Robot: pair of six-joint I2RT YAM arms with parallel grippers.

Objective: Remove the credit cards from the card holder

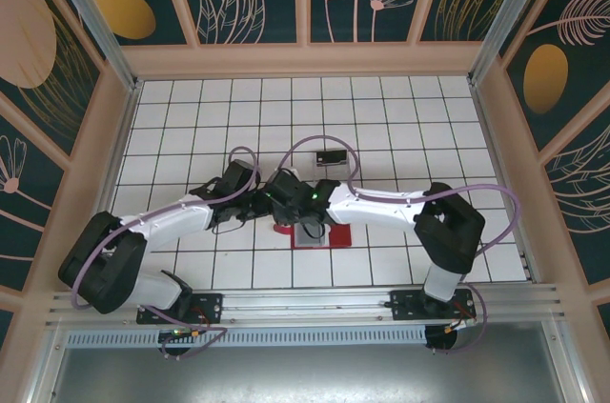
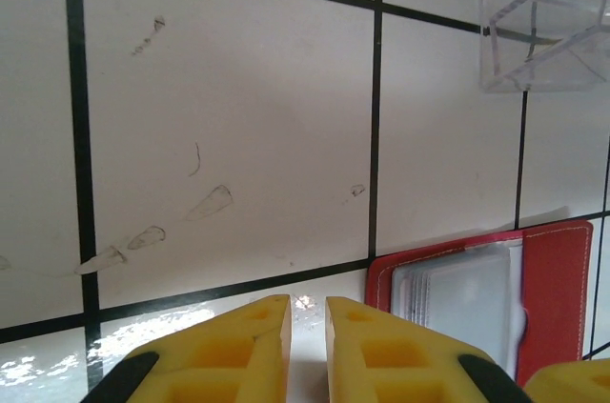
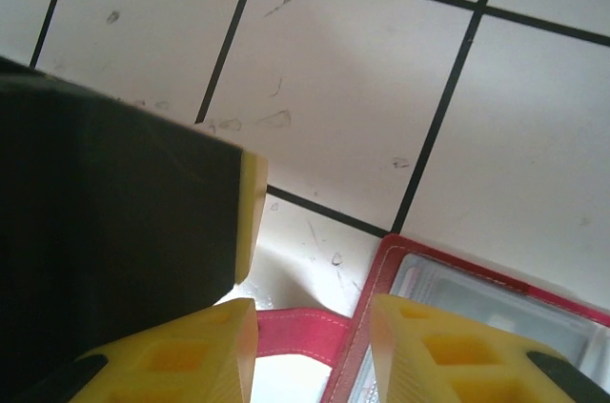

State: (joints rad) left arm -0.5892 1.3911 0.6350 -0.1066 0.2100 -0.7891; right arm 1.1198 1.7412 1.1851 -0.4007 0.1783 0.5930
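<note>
Card holder (image 2: 553, 270) | just right of left claw (image 2: 307, 312), barely apart | strap tab (image 3: 295, 332) between parted right claw (image 3: 313, 315)

No text, brand or number legible on the card holder (image 2: 562, 279) or table (image 2: 238, 136)

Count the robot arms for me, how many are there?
2. The left arm reaches in from the bottom left, the right arm from the bottom right; both meet over the red card holder. None seem hidden.
</note>
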